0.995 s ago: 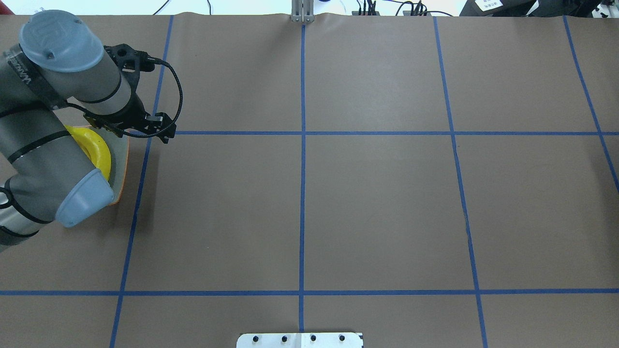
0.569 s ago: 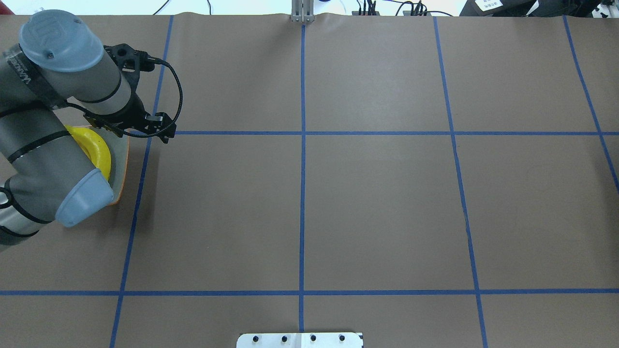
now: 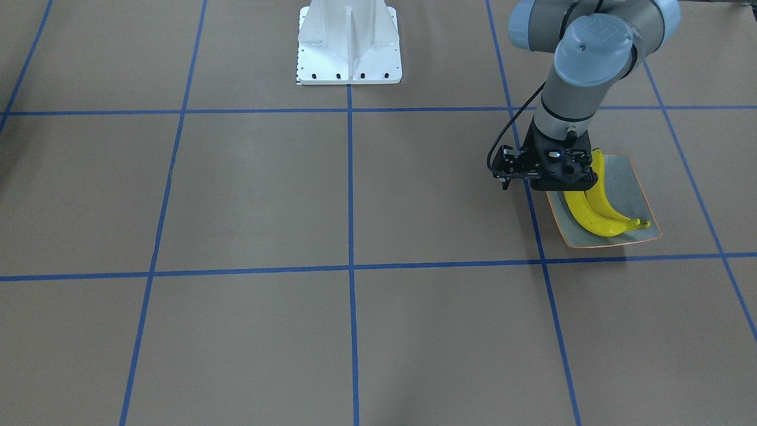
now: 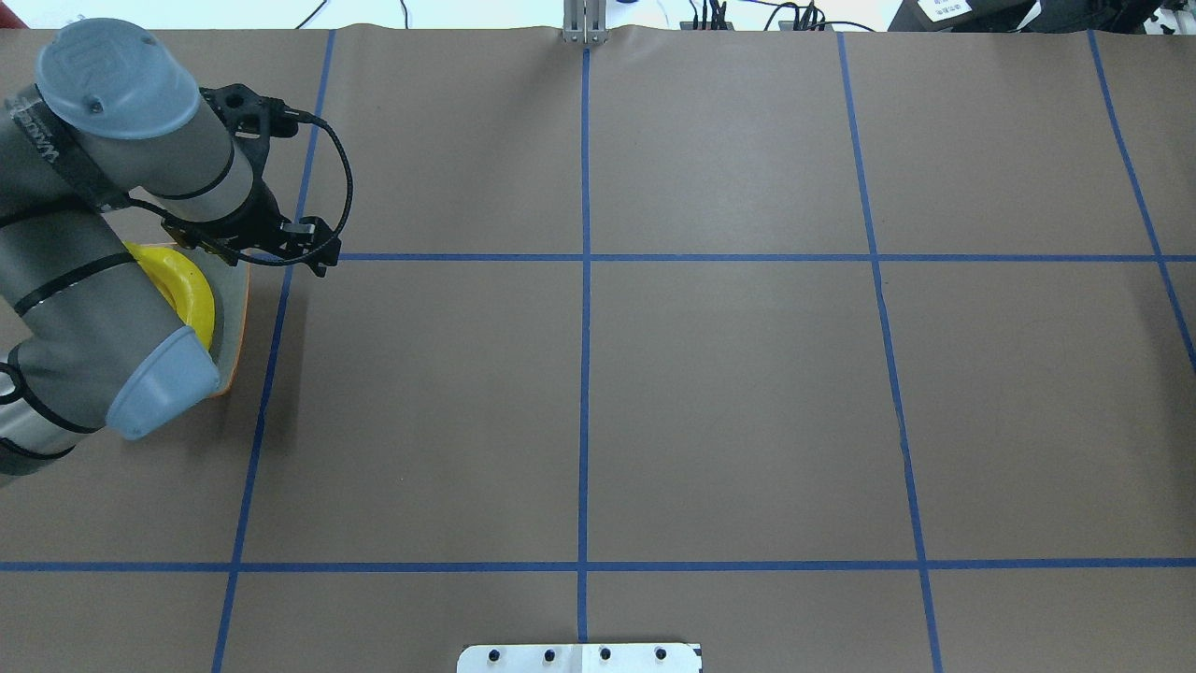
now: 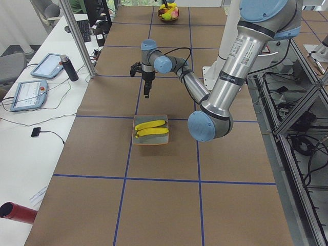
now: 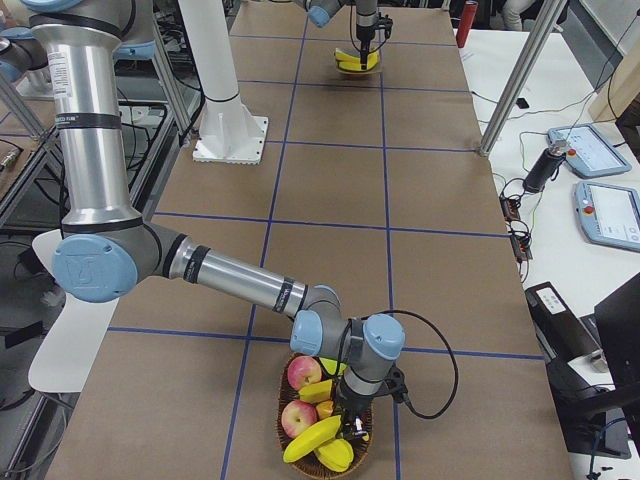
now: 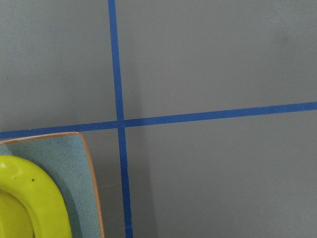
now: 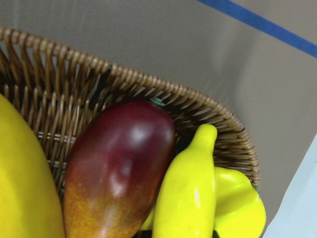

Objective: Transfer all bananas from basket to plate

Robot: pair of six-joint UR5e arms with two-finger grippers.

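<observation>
Nearest, the right pincer (image 6: 352, 425) is down in the basket (image 8: 59, 64) among the fruit; spread or pinching, I cannot tell. A banana (image 8: 188, 198) lies beside a red fruit (image 8: 119, 173), tip toward the rim. Best taken across its middle, then lifted straight clear of the wicker. At the far end of the table (image 4: 729, 393), two bananas (image 3: 597, 216) sit on the plate (image 3: 636, 177). The left pincer (image 5: 147, 94) hovers just beside it, its grip unreadable too.

We see a big table covered in brown paper (image 3: 266, 195), with blue tape lines (image 3: 350, 177) making squares. On it sit a square grey-green plate with an orange rim (image 3: 628, 188), a brown woven basket (image 8: 74, 89) and a white metal stand (image 3: 349, 47).
</observation>
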